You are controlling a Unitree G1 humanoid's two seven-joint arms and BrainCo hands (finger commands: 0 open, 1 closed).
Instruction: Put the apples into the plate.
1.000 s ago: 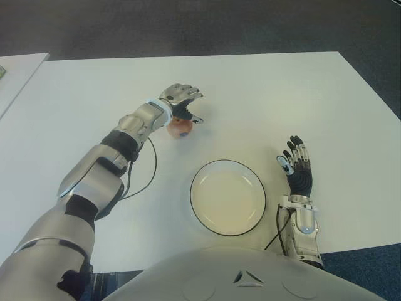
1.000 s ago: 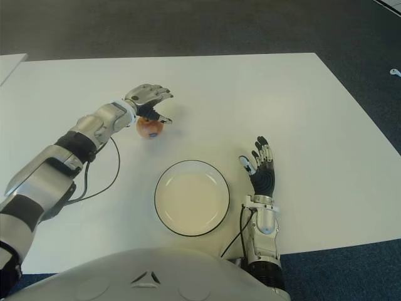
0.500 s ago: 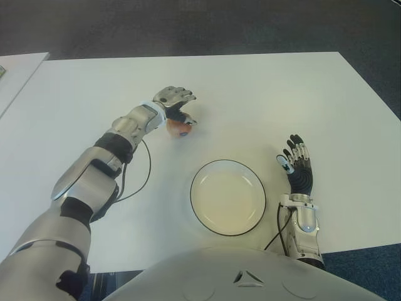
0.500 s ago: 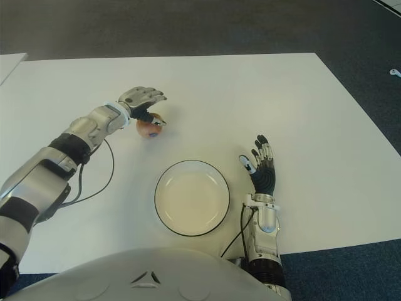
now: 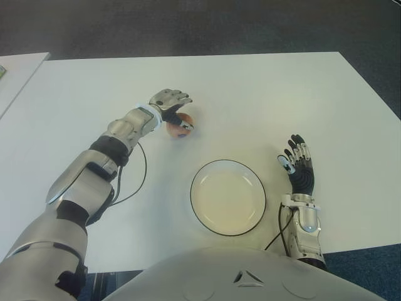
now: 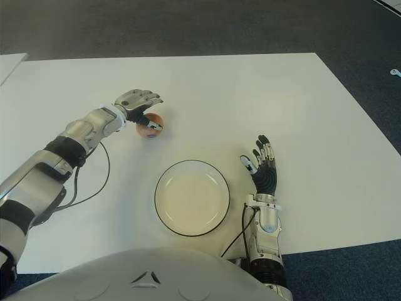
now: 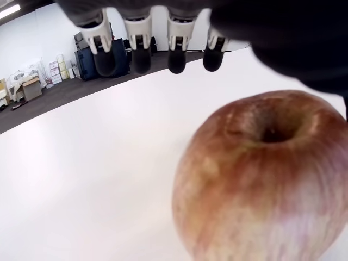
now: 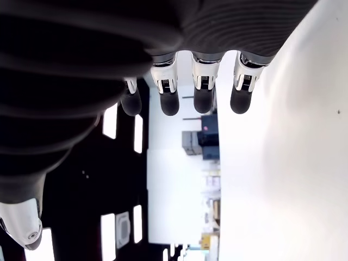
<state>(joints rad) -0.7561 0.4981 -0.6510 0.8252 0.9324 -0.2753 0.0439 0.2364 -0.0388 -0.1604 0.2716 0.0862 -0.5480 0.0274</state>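
One apple sits on the table at upper left of centre, beside your left hand, whose thumb reaches over it without closing. Close off-centre and it may roll away. Plate is lower centre, empty; right hand, spread, beside it. No legible writing.

- Apple: red-yellow, upright, stem hollow up, on the white table, left of centre.
- Plate: round, cream, dark-rimmed, empty, near the table's front edge.
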